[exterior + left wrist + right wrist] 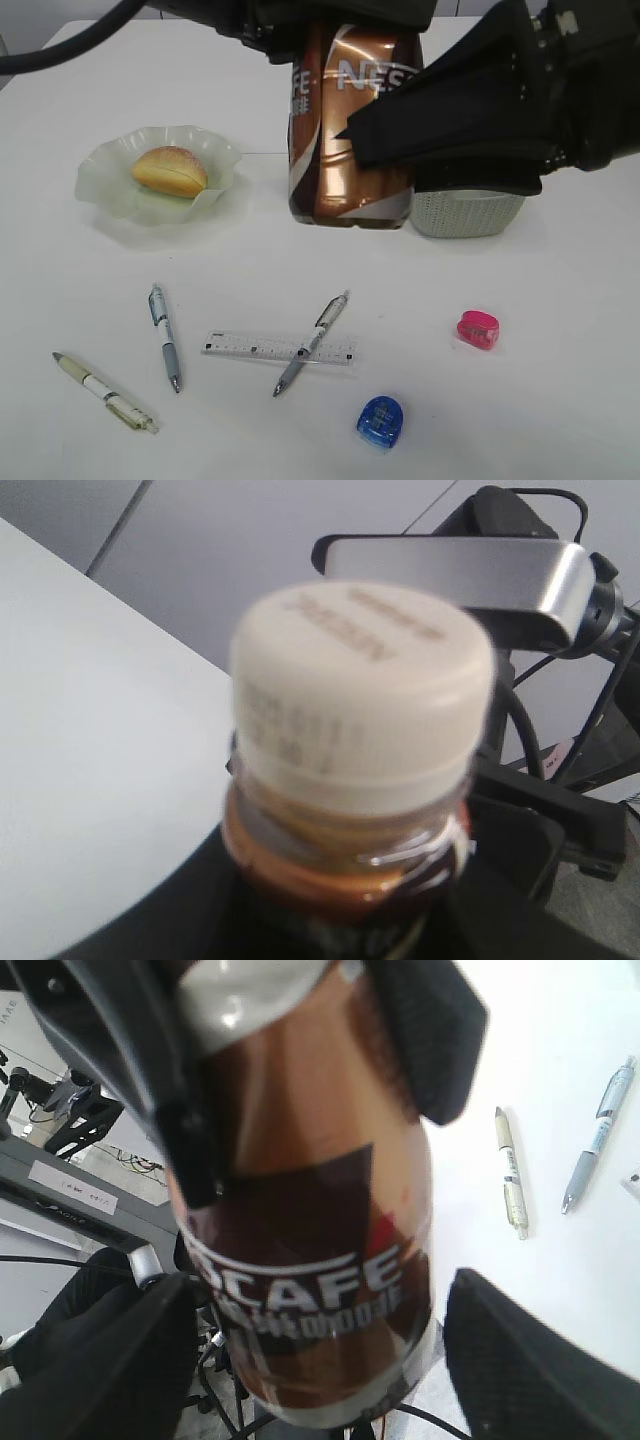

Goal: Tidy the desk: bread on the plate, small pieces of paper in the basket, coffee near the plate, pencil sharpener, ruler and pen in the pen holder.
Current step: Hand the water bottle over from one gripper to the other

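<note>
The coffee (345,130) hangs in the air over the desk (560,300), right of the plate (105,185) that holds the bread (170,170). My left gripper (340,20) is shut on the bottle's upper part, just below the cream cap (360,690). My right gripper (320,1360) stands open around the bottle's lower body, with a gap at one finger (540,1360). The ruler (250,347) lies flat near the front with a pen (312,343) across it. Two more pens (164,335) (103,391) lie to the left. The pink (478,329) and blue (380,420) pencil sharpeners sit at the right front. The pen holder and the paper pieces are out of view.
The basket (465,212) stands behind and below my right gripper, mostly hidden by it. Both arms crowd the top middle of the exterior view. Two pens (511,1170) (597,1140) show on the white tabletop in the right wrist view.
</note>
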